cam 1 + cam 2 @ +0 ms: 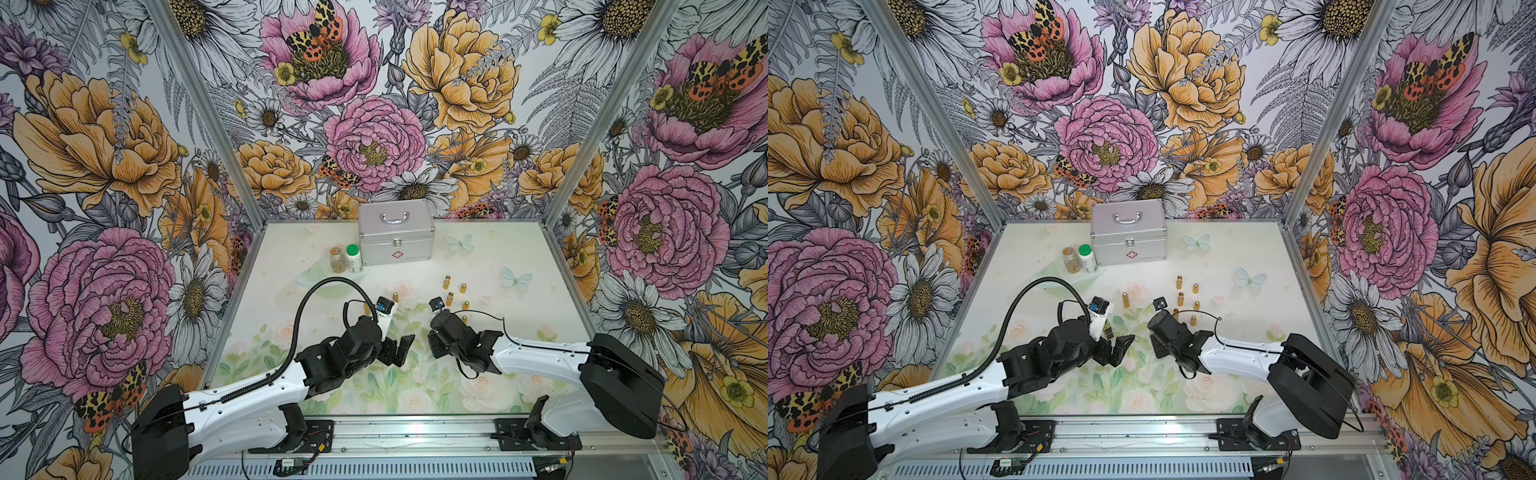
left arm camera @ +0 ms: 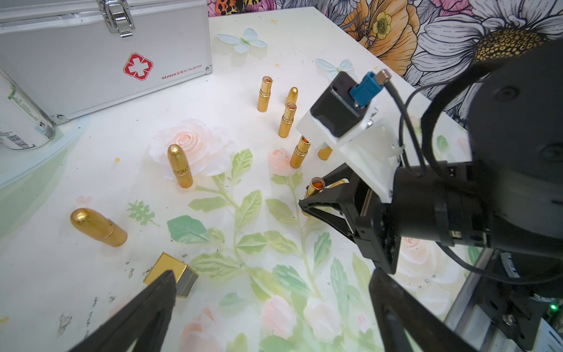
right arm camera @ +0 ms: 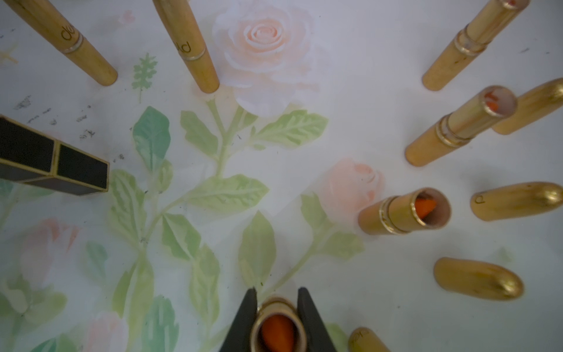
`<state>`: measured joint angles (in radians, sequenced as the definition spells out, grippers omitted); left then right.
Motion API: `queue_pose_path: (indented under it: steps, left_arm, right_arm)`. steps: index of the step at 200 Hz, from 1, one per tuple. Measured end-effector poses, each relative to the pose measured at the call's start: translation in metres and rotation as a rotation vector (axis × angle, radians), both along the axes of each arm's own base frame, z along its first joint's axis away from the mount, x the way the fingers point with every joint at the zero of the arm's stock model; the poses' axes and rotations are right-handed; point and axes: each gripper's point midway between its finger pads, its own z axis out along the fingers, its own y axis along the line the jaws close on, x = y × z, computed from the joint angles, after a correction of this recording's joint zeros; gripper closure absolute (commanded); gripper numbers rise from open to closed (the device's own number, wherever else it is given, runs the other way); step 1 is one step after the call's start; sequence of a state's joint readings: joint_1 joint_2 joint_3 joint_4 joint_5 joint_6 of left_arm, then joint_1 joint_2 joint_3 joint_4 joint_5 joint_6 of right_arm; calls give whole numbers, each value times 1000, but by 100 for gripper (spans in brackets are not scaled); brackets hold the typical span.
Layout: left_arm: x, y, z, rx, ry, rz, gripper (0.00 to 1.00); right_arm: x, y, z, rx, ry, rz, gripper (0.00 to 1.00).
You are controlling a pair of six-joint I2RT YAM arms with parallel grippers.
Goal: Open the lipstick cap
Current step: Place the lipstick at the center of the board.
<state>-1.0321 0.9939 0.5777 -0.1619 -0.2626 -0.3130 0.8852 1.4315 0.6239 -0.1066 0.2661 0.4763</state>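
Observation:
My right gripper (image 3: 277, 300) is shut on a gold lipstick tube (image 3: 278, 330) with no cap; its orange stick shows inside. The left wrist view shows that same lipstick (image 2: 315, 184) at the right gripper's fingertips (image 2: 304, 202). My left gripper (image 2: 274, 294) (image 1: 399, 348) is open and holds nothing. A square black-and-gold lipstick (image 2: 173, 271) (image 3: 54, 164) stands beside one of its fingers (image 2: 158, 292). Two capped gold lipsticks (image 2: 179, 166) (image 2: 97, 227) stand beyond it. Three uncapped tubes (image 3: 405, 211) (image 3: 460, 128) (image 3: 475, 45) and several loose gold caps (image 3: 478, 279) (image 3: 515, 201) stand by the right gripper.
A silver first-aid case (image 1: 395, 237) sits at the back of the table, with a glass jar (image 1: 337, 259) and a green-capped white bottle (image 1: 353, 257) to its left. In both top views the two arms meet at mid-table (image 1: 415, 386) (image 1: 1142, 386).

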Motion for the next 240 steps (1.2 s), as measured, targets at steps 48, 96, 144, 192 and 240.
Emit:
queue_pose_path:
  steps: [48,96,144,192,240]
  left_arm:
    - [1,3,-1,9,-1,14,1]
    - [2,4,-2,16,-3,21,1]
    - [3,6,-2,23,-6,31,1]
    - [3,7,-3,28,-6,33,1]
    - [4,9,-4,35,-6,39,1]
  right_arm:
    - [5,6,-2,1,-24,23,81]
    - [0,0,-16,-18,-13,24,80]
    - [1,-2,-18,-15,-26,19,78]
    - [1,-2,-18,-17,-33,28,73]
    - [-2,-5,-21,-31,-26,33,69]
